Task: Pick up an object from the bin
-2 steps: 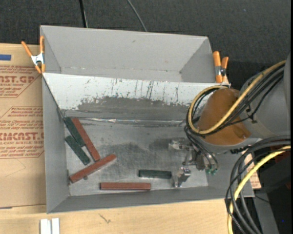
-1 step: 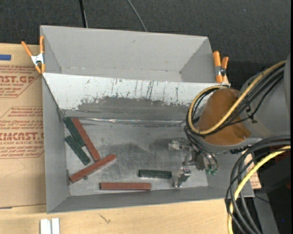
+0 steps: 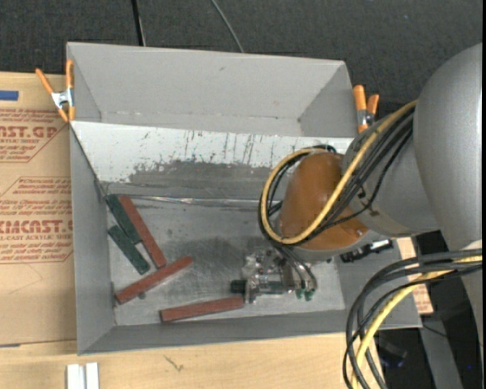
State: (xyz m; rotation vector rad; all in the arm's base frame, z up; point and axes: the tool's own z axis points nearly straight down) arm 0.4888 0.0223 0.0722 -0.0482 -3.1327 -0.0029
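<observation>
Gripper sits low over the bin floor, front-right; open or closed: can't tell. Just left of it, w/ its near end about touching, lies a red-brown strip: long, thin, flat, matte, along the front wall. Further left a 2nd strip, same colour, angled. Beyond that a 3rd strip beside dark green bars, also flat & straight. Bin: grey sheet metal, back slope scuffed.

Low in the grey metal bin, near its front right corner: the gripper, just beside the right end of a flat reddish-brown stick. Further left, a second reddish-brown stick (lying slantwise). Along the left wall, a third reddish-brown stick among dark green sticks.
</observation>
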